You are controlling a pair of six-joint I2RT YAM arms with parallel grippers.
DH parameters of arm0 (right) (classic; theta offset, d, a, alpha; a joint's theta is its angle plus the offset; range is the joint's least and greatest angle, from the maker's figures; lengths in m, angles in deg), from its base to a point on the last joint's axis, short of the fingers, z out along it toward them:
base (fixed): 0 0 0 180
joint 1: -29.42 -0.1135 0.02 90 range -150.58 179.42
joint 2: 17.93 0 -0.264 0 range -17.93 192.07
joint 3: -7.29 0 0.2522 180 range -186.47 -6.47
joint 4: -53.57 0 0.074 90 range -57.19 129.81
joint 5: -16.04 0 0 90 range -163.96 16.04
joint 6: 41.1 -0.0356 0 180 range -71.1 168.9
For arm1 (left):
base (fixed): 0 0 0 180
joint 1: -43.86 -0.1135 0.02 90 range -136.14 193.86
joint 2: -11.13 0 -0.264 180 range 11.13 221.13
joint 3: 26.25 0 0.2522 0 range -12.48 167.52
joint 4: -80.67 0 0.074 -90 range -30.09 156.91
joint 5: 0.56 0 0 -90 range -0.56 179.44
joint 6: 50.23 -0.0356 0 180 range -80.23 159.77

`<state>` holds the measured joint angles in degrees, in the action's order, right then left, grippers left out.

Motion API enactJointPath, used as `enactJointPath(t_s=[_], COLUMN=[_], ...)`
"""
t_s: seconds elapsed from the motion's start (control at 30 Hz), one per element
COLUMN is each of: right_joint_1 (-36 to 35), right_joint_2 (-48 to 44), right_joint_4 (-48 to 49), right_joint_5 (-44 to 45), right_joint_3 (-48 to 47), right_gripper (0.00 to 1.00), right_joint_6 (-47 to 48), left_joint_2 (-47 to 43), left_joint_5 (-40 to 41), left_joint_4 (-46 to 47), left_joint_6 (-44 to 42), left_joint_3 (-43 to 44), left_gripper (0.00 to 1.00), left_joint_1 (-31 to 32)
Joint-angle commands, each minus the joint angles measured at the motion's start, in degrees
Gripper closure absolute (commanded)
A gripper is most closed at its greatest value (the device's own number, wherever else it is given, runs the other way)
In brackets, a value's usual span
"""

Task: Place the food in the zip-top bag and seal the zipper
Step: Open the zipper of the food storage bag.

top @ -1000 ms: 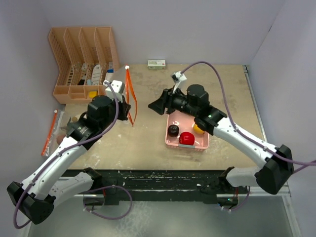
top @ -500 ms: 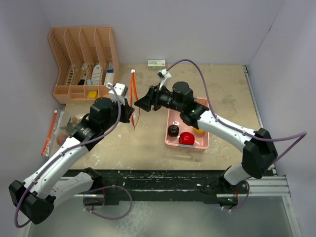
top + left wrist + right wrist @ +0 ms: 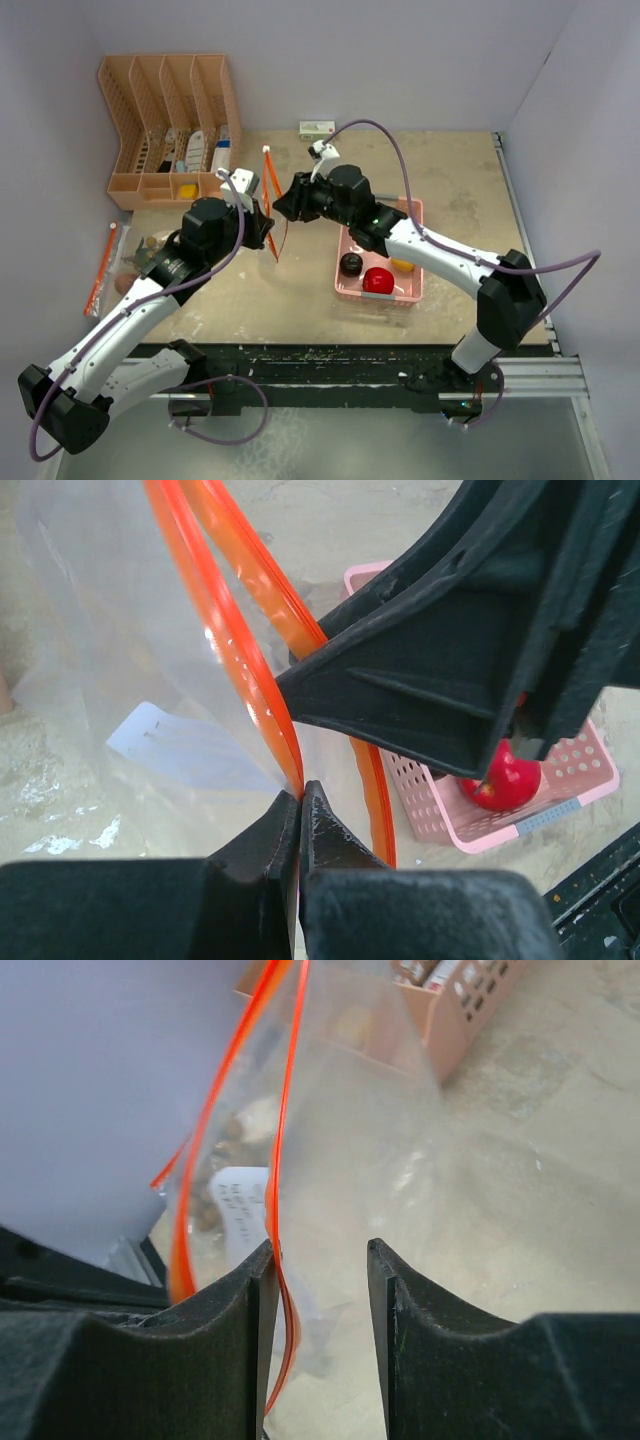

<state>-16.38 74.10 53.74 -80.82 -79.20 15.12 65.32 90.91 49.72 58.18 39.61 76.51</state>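
The clear zip-top bag with an orange zipper hangs upright at the table's centre left. My left gripper is shut on one zipper lip, the jaws pinched together at its lower end. My right gripper is open at the bag's mouth. The other orange lip lies against its left finger, with clear film across the gap. A red apple, a dark ball and a yellow lemon lie in the pink basket. The apple also shows in the left wrist view.
A tan slotted organizer stands at the back left. Brown and tan toy pieces and a flat orange-edged strip lie by the left arm. A small white box sits by the back wall.
My right gripper has moved left from above the basket to the bag's mouth. My left gripper has held the zipper lip almost still.
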Motion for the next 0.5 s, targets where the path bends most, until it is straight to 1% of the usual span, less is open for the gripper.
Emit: enactJointPath(t_s=[0.0,0.13,0.27,0.3,0.37,0.43,0.47], right_joint_1=[-0.6,-1.3,-2.9,-3.2,-3.7,-3.9,-3.9], right_joint_2=[0.3,2.2,5.2,5.8,6.5,6.2,5.5], right_joint_4=[-2.2,-1.8,-2.8,-2.8,-3.5,-6.0,-7.9], right_joint_5=[6.3,6.4,8.3,8.4,10.0,14.4,17.6], right_joint_3=[-2.5,-3.9,-6.9,-7.5,-8.2,-8.2,-7.5], right_gripper=[0.58,0.59,0.59,0.61,0.71,0.85,0.91], right_joint_6=[1.8,1.9,2.7,2.7,3.1,3.9,4.0], left_joint_2=[-1.4,-1.5,-1.1,-1.0,-0.7,-0.5,-0.6], left_joint_5=[-0.5,-1.8,-2.6,-2.7,-2.7,-1.6,-0.2], left_joint_4=[2.5,3.3,4.2,4.4,4.5,2.9,1.2], left_joint_6=[0.4,1.0,1.8,1.8,1.6,0.6,-0.2], left_joint_3=[0.6,0.6,0.6,0.6,0.6,1.1,1.5], left_gripper=[1.00,1.00,1.00,1.00,1.00,1.00,1.00], left_joint_1=[0.0,-0.1,0.0,0.0,0.0,0.0,0.0])
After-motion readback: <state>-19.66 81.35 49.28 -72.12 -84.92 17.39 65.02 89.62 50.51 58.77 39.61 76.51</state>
